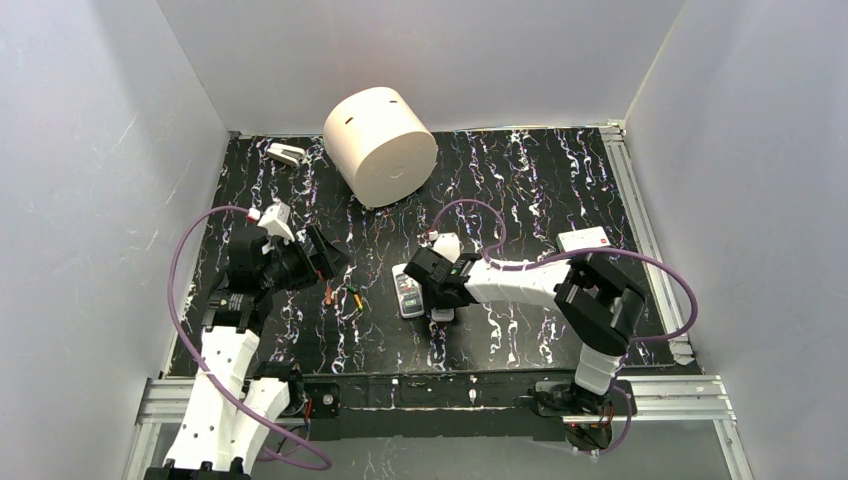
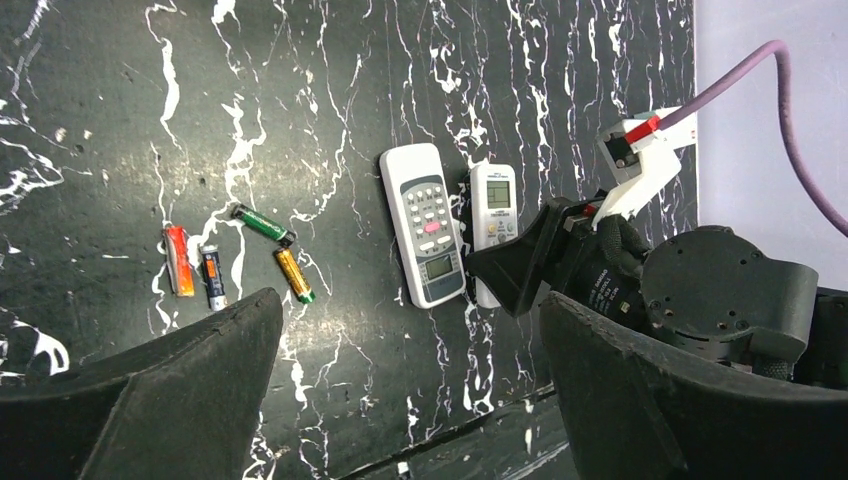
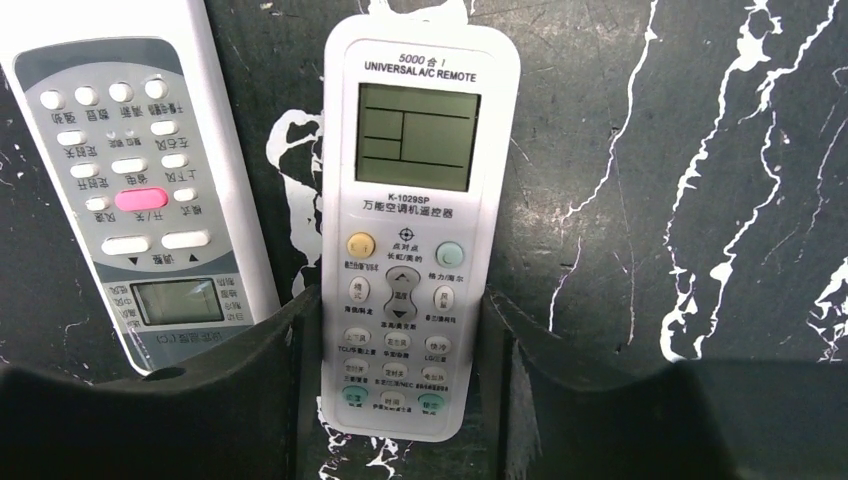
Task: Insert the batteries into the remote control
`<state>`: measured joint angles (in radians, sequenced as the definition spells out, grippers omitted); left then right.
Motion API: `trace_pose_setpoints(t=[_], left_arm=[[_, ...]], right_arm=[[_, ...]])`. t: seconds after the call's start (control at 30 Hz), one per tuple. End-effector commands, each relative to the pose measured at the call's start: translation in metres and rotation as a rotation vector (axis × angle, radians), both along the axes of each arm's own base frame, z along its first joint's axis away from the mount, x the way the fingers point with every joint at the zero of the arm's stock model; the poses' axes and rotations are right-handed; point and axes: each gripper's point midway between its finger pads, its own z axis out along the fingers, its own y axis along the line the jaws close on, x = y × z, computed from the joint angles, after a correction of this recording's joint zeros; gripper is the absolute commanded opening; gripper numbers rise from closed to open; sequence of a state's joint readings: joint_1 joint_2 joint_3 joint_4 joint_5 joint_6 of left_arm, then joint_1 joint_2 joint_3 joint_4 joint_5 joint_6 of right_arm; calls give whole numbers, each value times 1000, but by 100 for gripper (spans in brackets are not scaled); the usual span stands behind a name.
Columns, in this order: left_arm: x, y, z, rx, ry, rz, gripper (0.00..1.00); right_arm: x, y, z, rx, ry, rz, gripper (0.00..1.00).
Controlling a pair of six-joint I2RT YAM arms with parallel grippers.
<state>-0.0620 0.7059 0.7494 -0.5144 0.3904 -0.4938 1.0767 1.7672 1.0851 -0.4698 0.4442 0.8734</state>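
The batteries (image 2: 262,223) lie loose on the worktop (image 2: 90,110), lower left in my left wrist view. My right tool (image 3: 400,310) pinches the white remote (image 3: 420,250) at its lower end. Gripped so low, face up, it could pivot and knock the grey remote (image 3: 140,200) just beside. My left tool (image 2: 408,300) gapes wide, empty. Four batteries, two remotes.

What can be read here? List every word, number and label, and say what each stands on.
"5000 合": white remote, top edge.
"UNIVERSAL A/C REMOTE": same remote, above its screen.
"K-1029SP": below its screen.
"万能空调机遥控器": under that.
Its button labels: too small to read.
Grey remote, buttons: Chinese, upside down, blurred.
Batteries: print too small to read.
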Motion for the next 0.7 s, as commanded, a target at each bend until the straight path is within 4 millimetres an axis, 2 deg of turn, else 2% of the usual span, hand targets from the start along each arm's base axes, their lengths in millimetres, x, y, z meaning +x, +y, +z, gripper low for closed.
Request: trace_pose_setpoints(t=[0.0, 0.13, 0.2, 0.37, 0.6, 0.67], left_arm=[[-2, -10, -7, -49, 39, -36, 99], [0, -19, -7, -105, 63, -63, 98], [1, -26, -9, -154, 89, -74, 99], [8, -51, -11, -309, 134, -121, 99], [15, -101, -7, -369, 126, -260, 98], [18, -111, -5, -377, 115, -298, 93]], right_arm=[[3, 0, -4, -27, -22, 32, 31], [10, 1, 13, 7, -88, 61, 28], [15, 6, 28, 57, -143, 90, 28], [16, 24, 59, 193, -263, 278, 24], [-4, 55, 120, 434, -359, 507, 24], [-12, 62, 134, 493, -364, 551, 24]])
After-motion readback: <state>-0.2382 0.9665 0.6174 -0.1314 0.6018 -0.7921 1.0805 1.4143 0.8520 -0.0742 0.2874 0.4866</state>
